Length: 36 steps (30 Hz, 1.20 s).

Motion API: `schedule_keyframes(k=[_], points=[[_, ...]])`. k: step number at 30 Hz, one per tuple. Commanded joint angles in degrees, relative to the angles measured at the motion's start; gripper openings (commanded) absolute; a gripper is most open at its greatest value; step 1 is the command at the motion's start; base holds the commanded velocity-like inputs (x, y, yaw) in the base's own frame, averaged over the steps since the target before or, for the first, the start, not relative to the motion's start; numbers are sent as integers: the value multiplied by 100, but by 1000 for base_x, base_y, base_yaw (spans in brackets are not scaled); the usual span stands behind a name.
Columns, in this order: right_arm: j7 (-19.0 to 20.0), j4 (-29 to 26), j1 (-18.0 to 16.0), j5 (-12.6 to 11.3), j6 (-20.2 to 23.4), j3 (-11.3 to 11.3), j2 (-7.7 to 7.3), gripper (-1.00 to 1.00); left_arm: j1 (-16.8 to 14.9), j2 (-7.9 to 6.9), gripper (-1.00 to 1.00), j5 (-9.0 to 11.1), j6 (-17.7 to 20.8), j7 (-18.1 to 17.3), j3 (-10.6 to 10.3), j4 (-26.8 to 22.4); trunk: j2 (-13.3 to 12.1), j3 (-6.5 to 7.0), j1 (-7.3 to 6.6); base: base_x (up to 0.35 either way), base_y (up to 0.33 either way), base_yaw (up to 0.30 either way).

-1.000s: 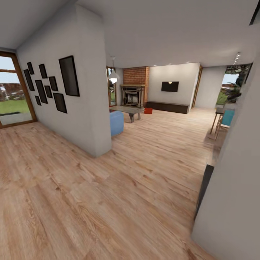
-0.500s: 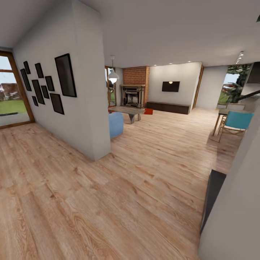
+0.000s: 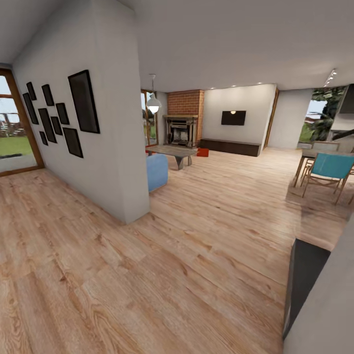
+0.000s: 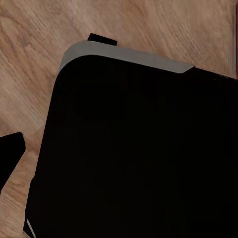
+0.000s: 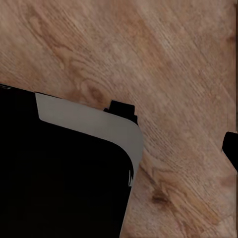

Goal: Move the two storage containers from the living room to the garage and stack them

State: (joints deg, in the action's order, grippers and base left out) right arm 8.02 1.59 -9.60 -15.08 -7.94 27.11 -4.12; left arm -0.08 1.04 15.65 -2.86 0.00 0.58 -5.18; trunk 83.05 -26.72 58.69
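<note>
Though no writing reads, red-orange container (image 3: 202, 152) beside fireplace (image 3: 181, 131); claw states untellable.

Wide open stretch of wood floor (image 3: 206, 236) ahead, running toward the fireplace (image 3: 181, 130). White partition wall (image 3: 110, 147) juts in on left; blue sofa (image 3: 157, 171) just behind its end, coffee table (image 3: 173, 152) beyond. Right side: teal chair (image 3: 330, 169) at a table, and a dark panel (image 3: 302, 280) against the near wall.
</note>
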Motion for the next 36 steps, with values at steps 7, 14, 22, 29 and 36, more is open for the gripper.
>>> schedule_keyframes(k=[7, 14, 22, 29, 36], points=[[33, 17, -7, -50, -44, 114, 15, 100, -1, 1, 100, 26, -13, 0, 4, -1, 3, -5, 3, 322, 0, 0], [33, 17, -7, -56, -49, 135, 16, 100, -1, 1, 100, 26, -13, 0, 4, -1, 3, -5, 3, 322, 0, 0], [40, 17, -7, -56, -36, 137, 23, 100, -1, 1, 100, 26, -16, 1, 10, -1, 3, -5, 3, 322, 0, -62], [41, 17, -7, -56, -32, 137, 19, 100, -1, 1, 100, 26, -19, 4, 10, -1, 3, -5, 3, 322, 0, -228], [41, 17, -7, -56, -32, 137, 16, 100, -1, 1, 100, 26, -21, 3, 11, -1, 3, -5, 3, 322, 0, -241]])
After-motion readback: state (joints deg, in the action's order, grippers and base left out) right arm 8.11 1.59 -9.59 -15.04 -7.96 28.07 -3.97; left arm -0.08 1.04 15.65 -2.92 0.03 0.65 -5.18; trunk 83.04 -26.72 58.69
